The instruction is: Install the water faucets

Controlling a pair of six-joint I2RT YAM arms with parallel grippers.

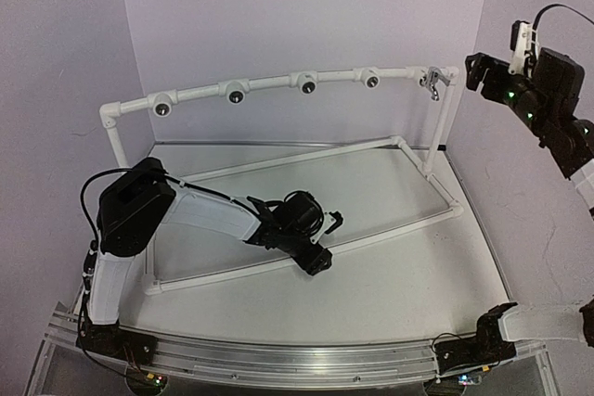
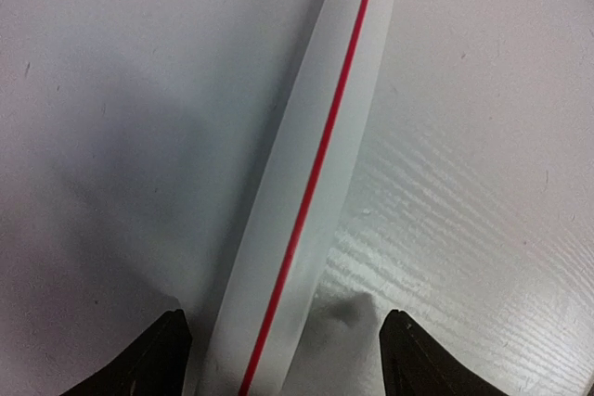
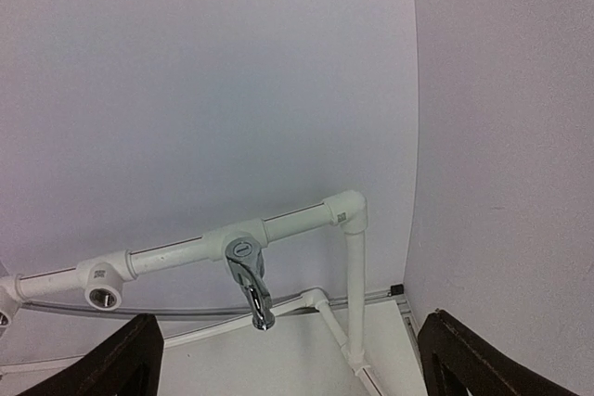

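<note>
One shiny silver water faucet (image 1: 432,82) hangs from the far right fitting of the white pipe frame's top rail (image 1: 269,83); it also shows in the right wrist view (image 3: 249,287), spout pointing down. My right gripper (image 1: 479,71) is open and empty, raised in the air to the right of that faucet, apart from it. My left gripper (image 1: 320,261) is open and empty, low over the table, its fingertips (image 2: 153,359) straddling a white base pipe with a red stripe (image 2: 316,173). No other faucet is in view.
Several round white fittings with dark holes (image 1: 236,92) sit along the top rail. The frame's base pipes (image 1: 306,157) cross the white table. Purple walls (image 1: 306,6) close the back and sides. A metal rail (image 1: 278,364) runs along the near edge.
</note>
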